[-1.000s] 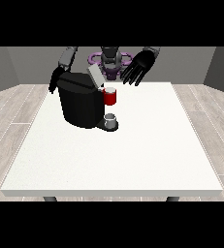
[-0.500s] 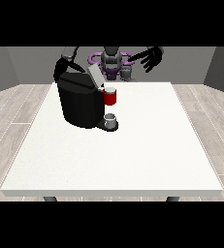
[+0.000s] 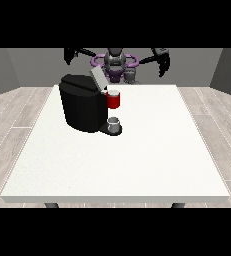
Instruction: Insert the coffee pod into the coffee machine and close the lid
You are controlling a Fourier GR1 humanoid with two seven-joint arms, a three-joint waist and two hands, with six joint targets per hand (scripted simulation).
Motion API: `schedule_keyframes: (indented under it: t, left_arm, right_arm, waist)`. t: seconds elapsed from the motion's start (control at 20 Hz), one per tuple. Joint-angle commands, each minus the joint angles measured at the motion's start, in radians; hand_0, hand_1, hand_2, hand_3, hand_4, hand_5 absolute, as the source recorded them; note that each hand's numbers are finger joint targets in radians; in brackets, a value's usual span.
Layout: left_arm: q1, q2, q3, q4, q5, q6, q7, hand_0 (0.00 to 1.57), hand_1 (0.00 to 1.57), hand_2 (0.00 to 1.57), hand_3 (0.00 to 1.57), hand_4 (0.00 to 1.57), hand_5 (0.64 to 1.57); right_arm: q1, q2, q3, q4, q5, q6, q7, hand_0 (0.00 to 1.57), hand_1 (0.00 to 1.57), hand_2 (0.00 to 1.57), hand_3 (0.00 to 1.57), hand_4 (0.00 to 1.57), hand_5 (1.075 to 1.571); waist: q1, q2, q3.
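Observation:
The black coffee machine [image 3: 82, 105] stands on the white table [image 3: 137, 160], left of centre. Its grey lid [image 3: 98, 78] is tilted up and open over the red pod holder [image 3: 114, 100] on the machine's front. A pale top shows in the holder; I cannot make out the pod itself. Below it a small grey cup [image 3: 115, 124] sits on the machine's base. Both arms are spread wide and raised behind the table. The hand at the view's left [image 3: 68, 55] is well away from the lid. The hand at the view's right [image 3: 162, 62] hangs with fingers relaxed and holds nothing.
The robot's torso [image 3: 115, 62] stands behind the table's far edge. The machine takes up the table's far left part. Wooden floor surrounds the table on all sides.
Both hands have pulled back from the machine and moved upward; the one at the view's right has also swung outward. The lid stays tilted up, and the red holder and the cup have not moved.

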Motion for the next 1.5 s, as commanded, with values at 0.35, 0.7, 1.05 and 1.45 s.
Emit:
schedule_keyframes:
  t: [0.35,0.7,1.05,1.45]
  left_arm:
    - [0.138,-0.026,-0.138,-0.213,0.162,-0.018,0.12,0.0,0.0,0.0,0.0,0.41,1.571]
    - [0.164,-0.026,-0.198,-0.334,0.233,0.04,0.143,0.0,0.0,0.0,0.0,0.38,1.571]
    - [0.177,0.004,-0.194,-0.5,0.252,0.017,0.193,0.0,0.0,0.0,0.0,0.32,1.571]
    - [0.291,0.004,-0.231,-0.683,0.3,0.006,0.261,0.0,0.0,0.0,0.0,0.34,1.571]
  right_arm:
    - [-0.133,-0.085,-0.075,0.042,-0.041,0.045,0.096,0.0,0.0,0.0,0.0,0.0,1.571]
    - [-0.24,-0.078,-0.131,0.133,-0.14,0.089,0.128,0.0,0.0,0.0,0.0,0.19,1.571]
    - [-0.328,-0.049,-0.125,0.189,-0.15,0.055,0.095,0.0,0.0,0.0,0.0,0.07,1.571]
    - [-0.374,-0.05,-0.075,0.246,-0.121,0.075,0.112,0.0,0.0,0.0,0.0,0.0,1.571]
  waist:
    - [0.082,0.011,0.0007]
    - [0.1,0.109,0.0006]
    - [0.089,0.221,0.0006]
    - [0.087,0.232,0.0005]
